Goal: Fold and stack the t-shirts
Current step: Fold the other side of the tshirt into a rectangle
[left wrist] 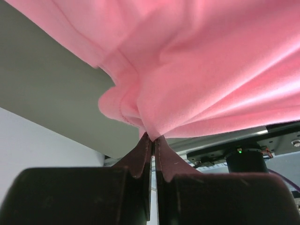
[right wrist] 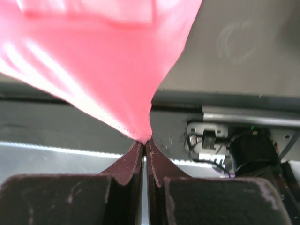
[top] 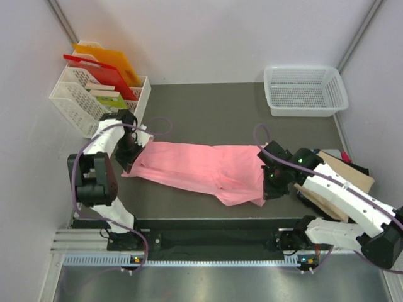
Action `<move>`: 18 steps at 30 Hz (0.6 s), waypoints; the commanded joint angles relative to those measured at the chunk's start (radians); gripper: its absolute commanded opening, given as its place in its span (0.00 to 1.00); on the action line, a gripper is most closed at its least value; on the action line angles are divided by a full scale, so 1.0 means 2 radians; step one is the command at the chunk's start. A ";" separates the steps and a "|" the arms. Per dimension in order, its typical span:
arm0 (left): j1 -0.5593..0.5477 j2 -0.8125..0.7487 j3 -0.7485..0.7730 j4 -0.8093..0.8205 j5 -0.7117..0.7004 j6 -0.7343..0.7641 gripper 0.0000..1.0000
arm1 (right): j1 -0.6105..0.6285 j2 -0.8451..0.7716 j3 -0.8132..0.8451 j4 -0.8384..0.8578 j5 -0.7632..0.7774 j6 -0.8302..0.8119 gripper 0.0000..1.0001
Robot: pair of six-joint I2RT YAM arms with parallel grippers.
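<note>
Pink t-shirt (top: pixel 195 160): drawn out as a long, narrow band across the middle of the surface (top: pixel 214 110). It runs from the left end, slightly farther back, to the right end, slightly nearer. Its mid-part appears to rest on the surface, with creases along its length.
Left jaws: pressed together on a bunched fold of the shirt's left end, the cloth fanning out from the tips in the left wrist view.
Right jaws: pinched shut on a hemmed corner at the shirt's right near end. Only a thin bit of cloth is caught there.
Step in hand: by my reading, the shirt is held at both ends, its near edge already being carried back to fold it lengthwise over the rest.
Doing it well: lift both ends together and level, with just enough tension to flatten the creases. Carry the near edge over to the far edge in an arc so the edges line up, lay the cloth down before letting go, and release both sides evenly.
Risk: the right-hand hold is on a small corner and could slip if the arms pull apart too hard.
Tan folded item (top: pixel 337 168): right side, partly under the right arm (top: pixel 352 198). It looks like another shirt, though I cannot tell for certain.
White basket (top: pixel 306 111): far right, well apart from the shirt.
Basket of coloured boards (top: pixel 75 104): far left, just beyond the left arm (top: pixel 94 176).
</note>
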 commanded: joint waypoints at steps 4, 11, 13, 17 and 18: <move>0.000 0.071 0.094 0.008 -0.009 0.003 0.02 | -0.107 0.034 0.064 0.053 0.027 -0.097 0.00; -0.010 0.117 0.142 0.021 -0.027 0.008 0.02 | -0.152 0.088 0.099 0.099 0.026 -0.133 0.00; -0.013 0.133 0.152 0.025 -0.036 0.009 0.02 | -0.156 0.115 0.110 0.111 0.026 -0.139 0.00; -0.021 0.164 0.186 0.038 -0.056 0.013 0.02 | -0.163 0.168 0.146 0.143 0.026 -0.150 0.00; -0.020 0.176 0.191 0.044 -0.064 0.014 0.04 | -0.165 0.191 0.153 0.155 0.028 -0.156 0.00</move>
